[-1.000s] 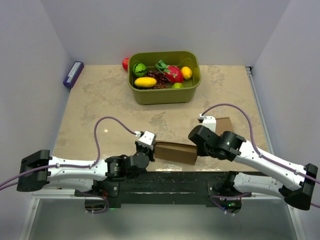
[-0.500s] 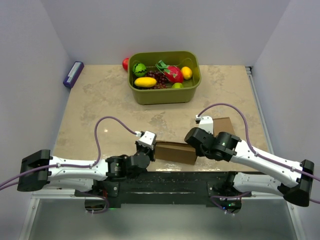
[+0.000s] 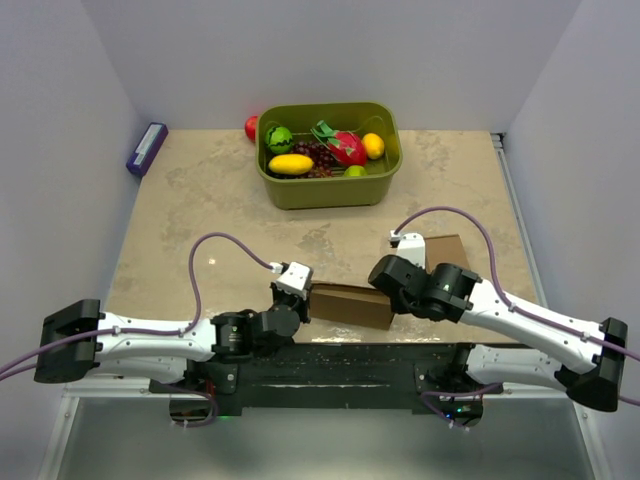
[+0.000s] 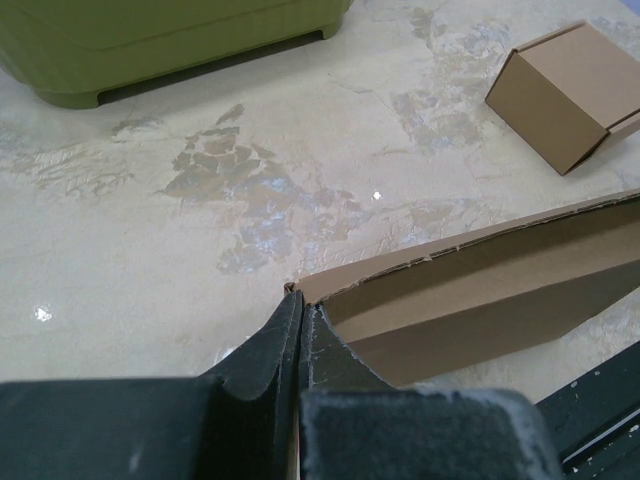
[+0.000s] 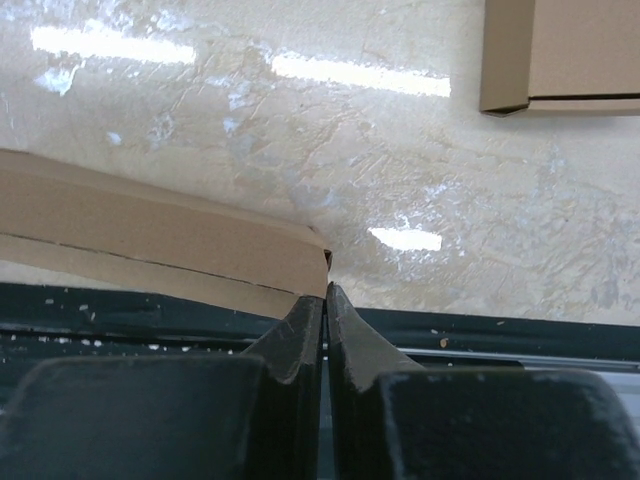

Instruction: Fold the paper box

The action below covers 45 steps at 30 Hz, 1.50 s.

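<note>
The paper box point(image 3: 350, 303) is a long brown cardboard piece held up near the table's front edge, between my two arms. My left gripper point(image 3: 306, 300) is shut on its left end; in the left wrist view the fingertips point(image 4: 302, 300) pinch the corner where the open cardboard trough point(image 4: 480, 290) begins. My right gripper point(image 3: 388, 292) is at its right end. In the right wrist view its jaws point(image 5: 325, 288) stand almost together with a hairline slit, right at the end corner of the paper box point(image 5: 150, 240).
A small closed brown cardboard cube point(image 3: 450, 250) sits just behind my right gripper. A green bin point(image 3: 328, 190) of toy fruit stands at the back centre, with a red fruit point(image 3: 251, 127) beside it. A purple object point(image 3: 147, 148) lies at the back left.
My right arm has shifted slightly to the left along the box's end. The left arm and the box have stayed put.
</note>
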### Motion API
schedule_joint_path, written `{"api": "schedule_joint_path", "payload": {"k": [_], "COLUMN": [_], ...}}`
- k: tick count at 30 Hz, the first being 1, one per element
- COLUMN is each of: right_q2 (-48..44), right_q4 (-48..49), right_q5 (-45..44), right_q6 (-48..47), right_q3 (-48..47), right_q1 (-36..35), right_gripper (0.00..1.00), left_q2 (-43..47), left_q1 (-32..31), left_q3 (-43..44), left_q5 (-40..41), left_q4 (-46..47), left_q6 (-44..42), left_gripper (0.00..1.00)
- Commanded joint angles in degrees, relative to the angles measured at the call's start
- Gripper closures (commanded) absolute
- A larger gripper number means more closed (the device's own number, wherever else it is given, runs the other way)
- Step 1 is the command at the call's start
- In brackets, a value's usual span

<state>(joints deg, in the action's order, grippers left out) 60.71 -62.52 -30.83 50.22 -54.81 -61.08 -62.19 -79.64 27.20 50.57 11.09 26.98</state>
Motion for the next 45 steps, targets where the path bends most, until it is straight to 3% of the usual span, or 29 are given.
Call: {"api": "schedule_joint_path", "payload": {"k": [1,2,3,7,9,15,21,27,30,45], "right_q2": [-1.1,-2.0,-3.9,-8.0,-9.5,-9.2,-6.8,-7.1,-5.5,9.6], "right_q4": [-3.4,-2.9,-1.5,6.2,12.0,23.7,29.7,33.2,31.9,15.8], "right_q5": [6.0,6.5,6.8,9.1,9.7,7.8,1.0,0.3,-0.1,-20.2], "right_q6": [2.5,2.7,3.1,-1.6,-8.2,-22.6,-28.4,-31.1,-29.6,-8.9], "right_q3": [-0.6,-1.3,-1.8,-1.7,-0.5,2.1,4.4,6.3,5.6,-0.9], "right_q1": [-0.4,-0.4,-0.5,-0.4,-0.4,-2.9,-8.8,-13.1,-14.9,-25.1], "right_gripper": [0.74,0.57,0.5,0.29,0.25,0.18,0.14,0.07,0.04,0.07], "left_q2": [-1.8,-1.5,-1.3,-0.1,0.5,0.8,1.7,1.6,1.4,1.4], "left_q1": [-0.7,-0.7,-0.8,-0.7,-0.8,-0.7,-0.7,-0.6,-0.3,4.3], "left_q3": [-2.4,-2.6,-3.0,-4.1,-4.5,-5.0,-4.8,-4.0,-3.9,-2.9], "left_q5": [-3.3,-3.0,-2.9,-3.8,-4.4,-6.7,-8.5,-10.0,-10.8,-18.9], "left_q4": [-10.7,-10.7,-10.6,-8.9,-7.7,-6.2,-6.5,-7.7,-7.6,-6.8], "left_q6": [2.0,2.1,2.0,1.1,-0.3,-2.2,-2.5,-2.3,-2.1,-3.9], "left_gripper": [1.0,1.0,1.0,1.0,1.0,1.0,1.0,1.0,1.0,1.0]}}
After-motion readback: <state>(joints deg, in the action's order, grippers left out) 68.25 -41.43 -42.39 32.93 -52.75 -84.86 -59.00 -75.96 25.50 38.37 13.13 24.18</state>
